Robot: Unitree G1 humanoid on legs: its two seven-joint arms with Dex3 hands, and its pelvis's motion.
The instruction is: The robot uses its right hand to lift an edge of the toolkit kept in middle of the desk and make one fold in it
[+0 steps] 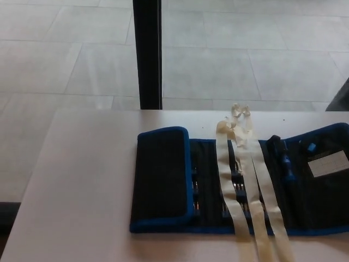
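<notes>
A black fabric toolkit (240, 183) with blue trim lies spread across the white desk (87, 180), reaching past the picture's right edge. Its left end panel (162, 177) is folded over onto the middle section. Small tools sit in the inner pockets, and a black-and-blue driver handle (284, 158) lies toward the right. Three cream ribbon straps (248, 185) run over the middle, tied in a knot at the far edge. A white label (327, 162) marks the right panel. Neither of my hands shows in the head view.
A black vertical post (147, 54) stands just beyond the desk's far edge, with pale floor tiles behind it. A dark object (341, 95) shows at the right edge. Bare desk surface stretches to the left of the toolkit.
</notes>
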